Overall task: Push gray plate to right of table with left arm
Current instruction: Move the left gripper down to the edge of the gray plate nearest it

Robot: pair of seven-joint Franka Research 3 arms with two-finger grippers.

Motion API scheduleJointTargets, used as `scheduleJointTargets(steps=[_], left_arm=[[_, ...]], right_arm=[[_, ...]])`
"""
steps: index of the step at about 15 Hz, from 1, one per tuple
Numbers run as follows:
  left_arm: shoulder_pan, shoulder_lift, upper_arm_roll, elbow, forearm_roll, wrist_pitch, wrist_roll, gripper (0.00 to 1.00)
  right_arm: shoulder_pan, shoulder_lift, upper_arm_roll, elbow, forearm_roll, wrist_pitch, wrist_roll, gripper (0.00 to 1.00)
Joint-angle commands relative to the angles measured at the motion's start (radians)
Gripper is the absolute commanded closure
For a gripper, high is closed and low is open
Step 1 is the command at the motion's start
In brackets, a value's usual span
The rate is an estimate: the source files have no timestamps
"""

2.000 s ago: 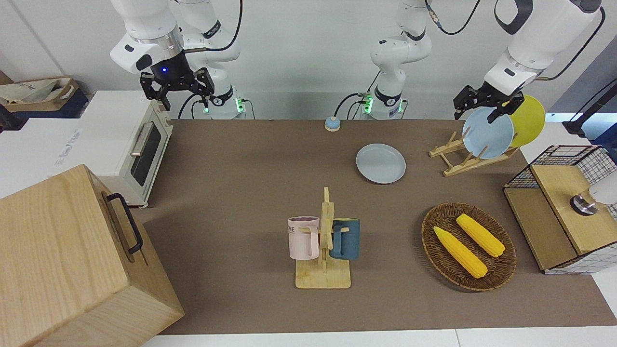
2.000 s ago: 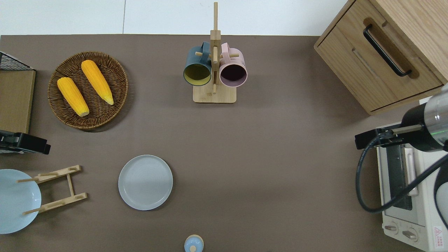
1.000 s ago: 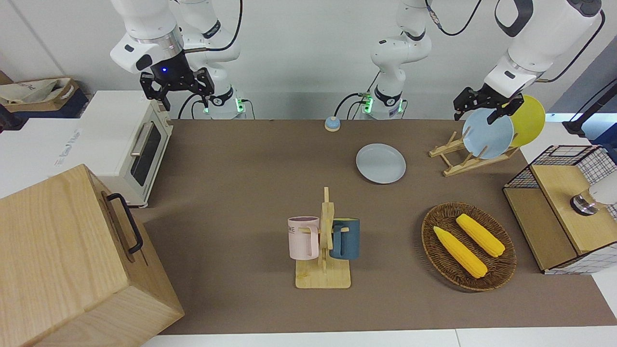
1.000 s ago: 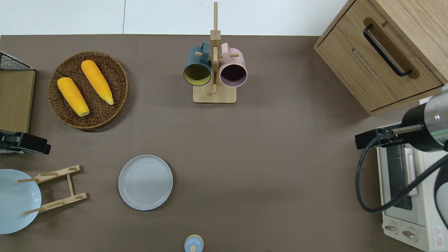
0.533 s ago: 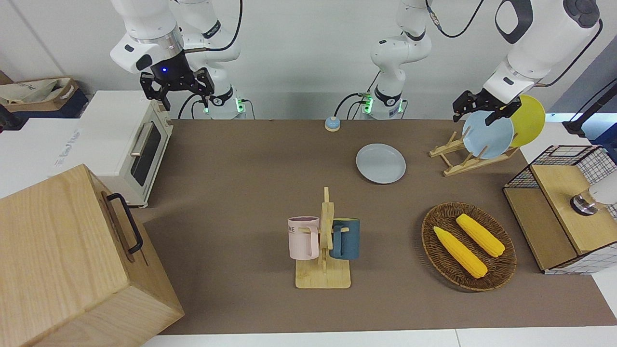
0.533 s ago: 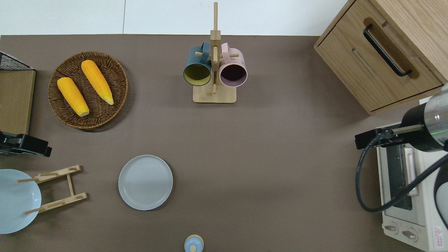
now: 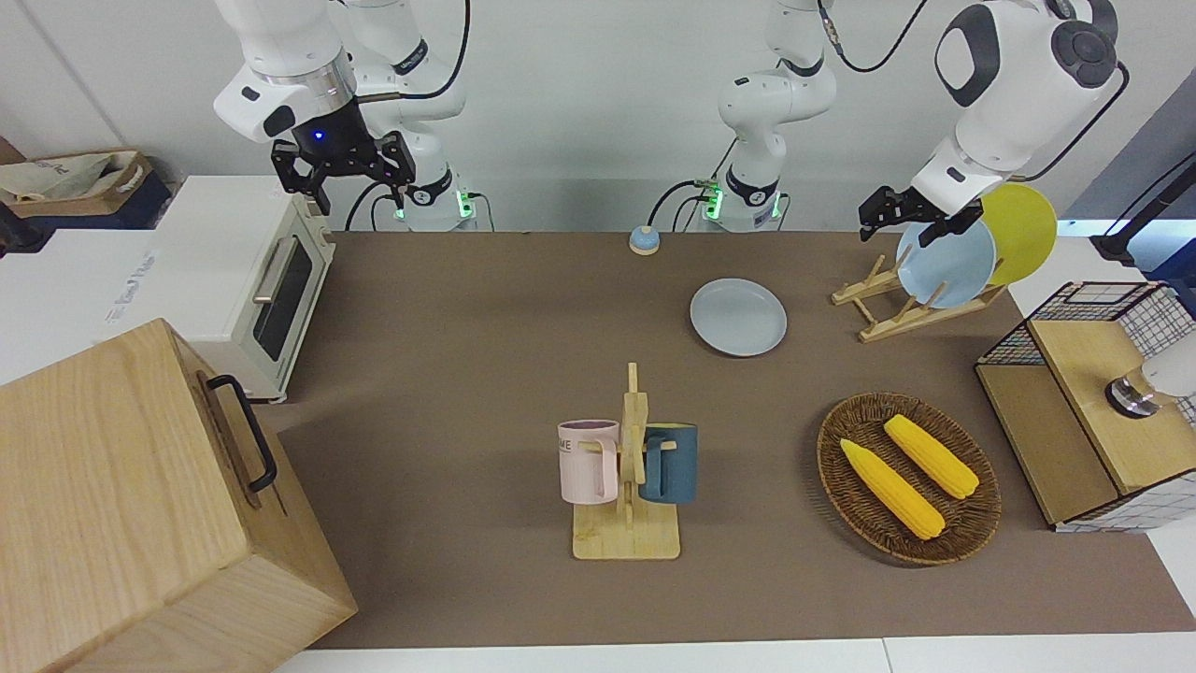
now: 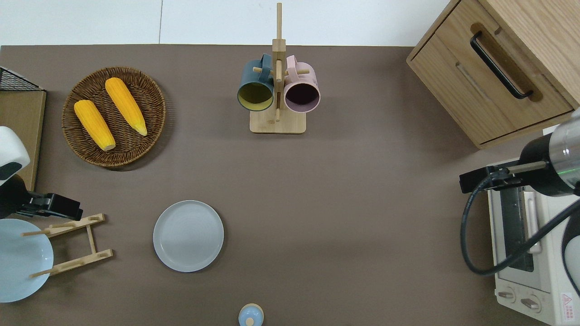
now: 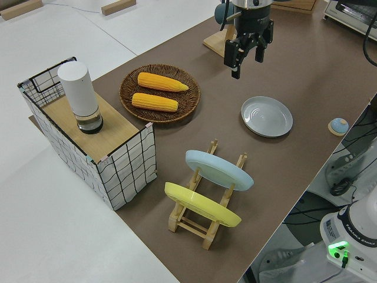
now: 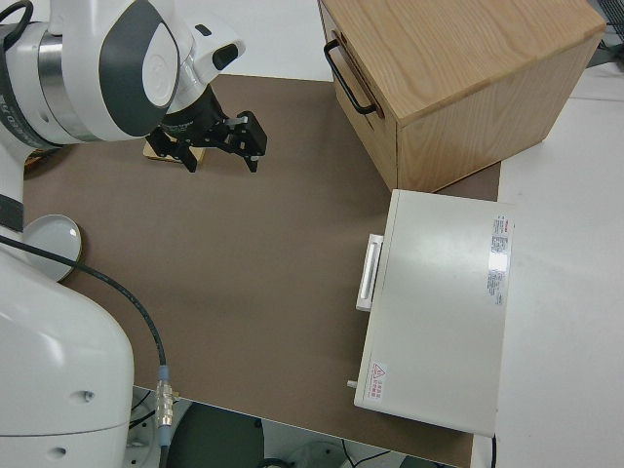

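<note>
The gray plate (image 7: 738, 317) (image 8: 188, 236) (image 9: 267, 116) lies flat on the brown table (image 7: 467, 308), on the side nearer to the robots. My left gripper (image 7: 904, 224) (image 8: 68, 208) (image 9: 247, 62) hangs open and empty in the air. It is over the end of the wooden plate rack (image 8: 72, 244), between the gray plate and the left arm's end of the table, and touches nothing. My right gripper (image 7: 355, 187) (image 10: 222, 156) is parked, open and empty.
The rack holds a sky-blue plate (image 7: 946, 262) and a yellow plate (image 7: 1026, 234). A wicker basket (image 8: 149, 131) with two corn cobs, a mug rack (image 8: 277, 122), a small blue bell (image 8: 250, 315), a toaster oven (image 7: 224, 280), a wooden cabinet (image 7: 112, 486) and a wire basket (image 7: 1159, 308) stand around.
The left gripper has come down a little and still hangs over the rack's end. The plate and the right arm have not moved.
</note>
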Motion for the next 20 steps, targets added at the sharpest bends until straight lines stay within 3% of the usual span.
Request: scheduleJointTargets(steps=[1,12,14,20], left_arm=[[0.004,-0.094,0.003,-0.191,-0.02,0.145,0.003,0.01],[-0.039,-0.212,-0.02,-0.62,-0.124,0.546,0.001,0.01],[-0.045,-0.217,-0.021,-0.677,-0.13,0.606,-0.003,0.01],[-0.166,-0.183,-0.021,-0.815,-0.136,0.812,-0.114,0.01]], right_arm=[[-0.011,-0.008,0.006,0.001,0.008,-0.012,-0.003,0.017],[-0.011,-0.008,0.006,-0.001,0.01,-0.012,-0.003,0.017],[-0.011,-0.008,0.006,0.001,0.008,-0.012,-0.003,0.017],[-0.011,-0.008,0.004,0.001,0.008,-0.012,-0.001,0.017]])
